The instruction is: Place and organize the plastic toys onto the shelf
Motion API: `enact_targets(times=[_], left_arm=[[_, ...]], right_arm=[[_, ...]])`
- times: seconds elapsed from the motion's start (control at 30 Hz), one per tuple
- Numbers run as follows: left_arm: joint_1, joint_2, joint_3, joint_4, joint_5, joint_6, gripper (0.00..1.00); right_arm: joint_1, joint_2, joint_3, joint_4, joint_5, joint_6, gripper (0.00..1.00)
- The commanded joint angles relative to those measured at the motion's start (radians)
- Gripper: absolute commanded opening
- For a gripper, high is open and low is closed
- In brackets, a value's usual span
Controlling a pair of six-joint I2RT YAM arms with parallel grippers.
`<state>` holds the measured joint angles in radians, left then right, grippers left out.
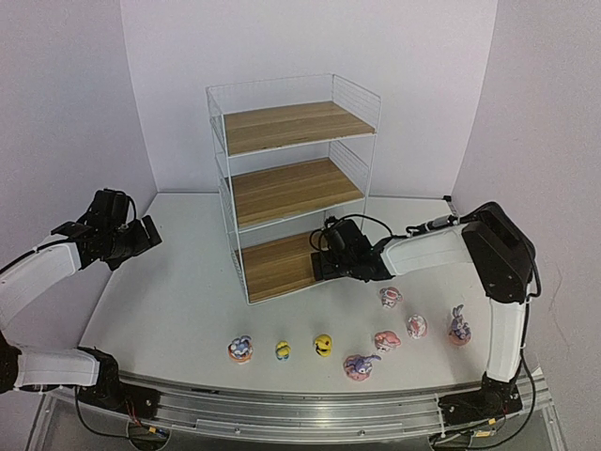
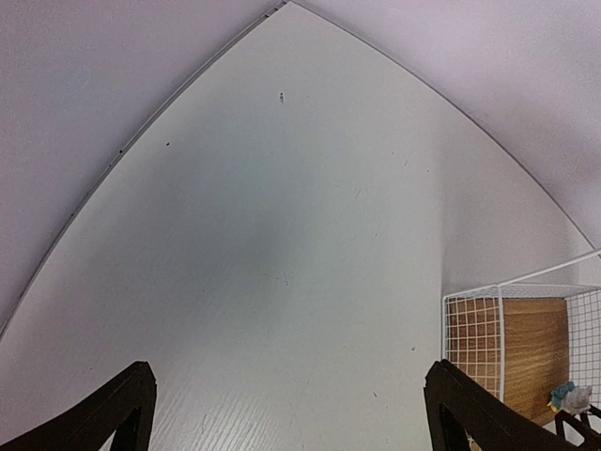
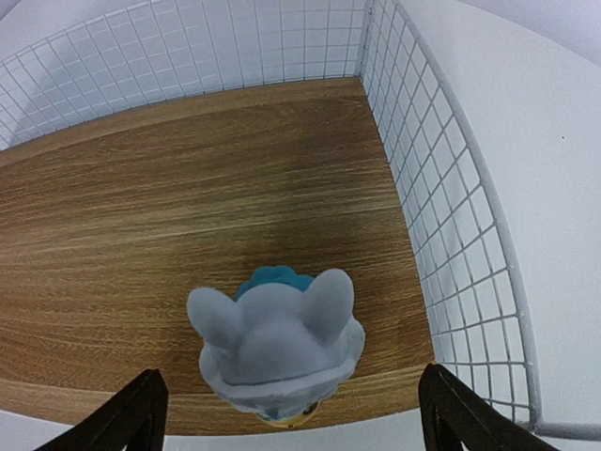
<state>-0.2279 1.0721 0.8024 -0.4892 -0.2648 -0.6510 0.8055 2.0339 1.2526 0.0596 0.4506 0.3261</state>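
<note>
Left pincer (image 2: pixel 291 395): wide open, holding nothing, raised above bare worktop (image 1: pixel 169 301) well apart from the shelf (image 1: pixel 296 188). It plays no part in this step and is best kept there, out of the shelf mouth. Bottom board (image 3: pixel 188 207): one toy (image 3: pixel 275 348), pale and long-eared, stands upright near the front edge and towards the right mesh wall. Right pincer (image 3: pixel 293 381): reached into the bottom tier with its fingers spread on either side of that toy. A gap shows on both sides, so it is open and grips nothing. Step in hand, as judged: clearing the pincer from the placed toy. Recommended: keep the fingers spread, and draw straight back and level along the line of reach. Do not swing sideways, since either finger could clip an ear and tip the toy off the near edge. Do not rise until the wrist is outside the wire frame, because the middle board sits close overhead. Loose toys (image 1: pixel 323 345): eight remain on the worktop in front of the shelf, the nearest a pink-white one (image 1: pixel 390 297) just beside the right forearm. That one should not be brushed on the way out. Grouping like with like, one kind per board, would appear the tidy course.
</note>
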Motion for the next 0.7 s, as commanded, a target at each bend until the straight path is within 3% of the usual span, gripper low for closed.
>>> enact_targets(times=[0.0,0.2,0.27,0.43,0.67], left_arm=[[0.001,-0.009,0.006,0.016,0.013,0.012,1.0],[0.001,-0.041,0.006,0.012,0.053,0.001,1.0],[0.001,-0.059,0.006,0.004,0.06,-0.01,1.0],[0.002,-0.09,0.005,-0.029,0.077,-0.02,1.0],[0.001,-0.099,0.021,-0.052,0.097,-0.023,1.0]], right_arm=[[0.002,-0.139,-0.057,0.017,-0.067,-0.008,0.93],[0.081,-0.321,-0.162,-0.05,-0.092,0.014,0.95],[0.124,-0.38,-0.182,-0.146,-0.077,0.077,0.95],[0.271,-0.465,-0.167,-0.46,0.023,0.387,0.94],[0.454,-0.452,-0.152,-0.619,0.13,0.776,0.93]])
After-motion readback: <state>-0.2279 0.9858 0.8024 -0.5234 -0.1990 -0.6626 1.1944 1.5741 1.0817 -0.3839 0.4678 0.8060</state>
